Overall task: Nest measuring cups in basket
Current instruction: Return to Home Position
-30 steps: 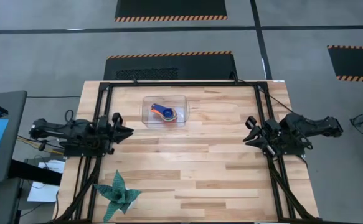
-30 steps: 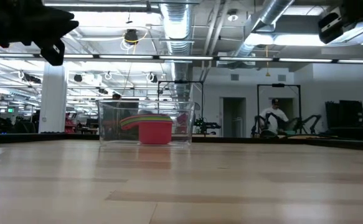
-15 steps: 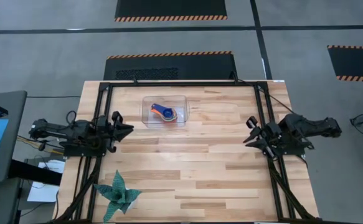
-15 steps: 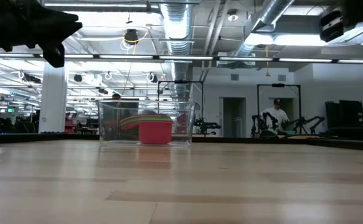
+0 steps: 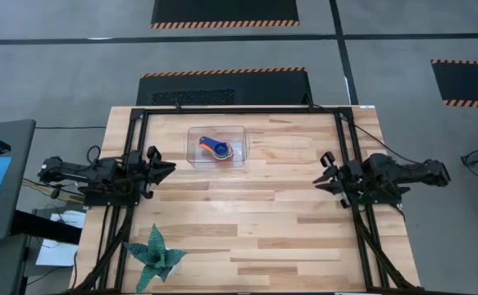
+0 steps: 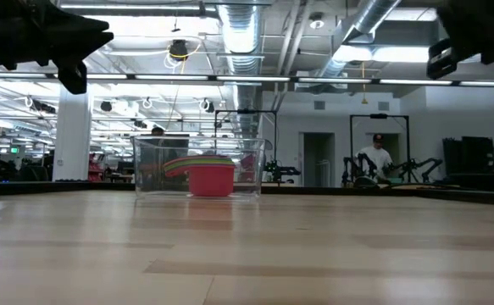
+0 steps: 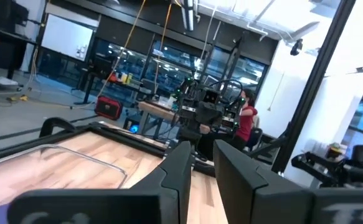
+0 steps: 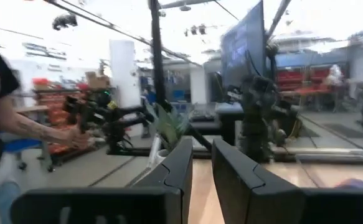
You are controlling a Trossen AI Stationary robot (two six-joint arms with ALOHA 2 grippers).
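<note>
The clear basket (image 5: 216, 147) stands on the table's far middle part. Inside it the measuring cups sit stacked one in another, a blue one (image 5: 220, 151) on top with an orange handle (image 5: 207, 141) beside it. The low view shows the red cup (image 6: 211, 180) at the bottom and coloured rims above it. My left gripper (image 5: 167, 170) hovers at the table's left edge and my right gripper (image 5: 324, 170) at the right edge. Both are high above the wood, the left one close to the basket and the right one far from it. Each has a narrow gap between its fingers (image 7: 203, 171) (image 8: 202, 168) with nothing in it.
A green spiky potted plant (image 5: 155, 255) stands at the near left corner. Black frame rails (image 5: 239, 111) run along the table's far, left and right sides. Bare wood lies between the basket and the near edge. People stand in the room beyond (image 6: 374, 158).
My right gripper has sunk a little and come slightly inward over the table's right edge, rolling about its own axis. My left gripper has tipped up a little in place. The basket and cups have kept still.
</note>
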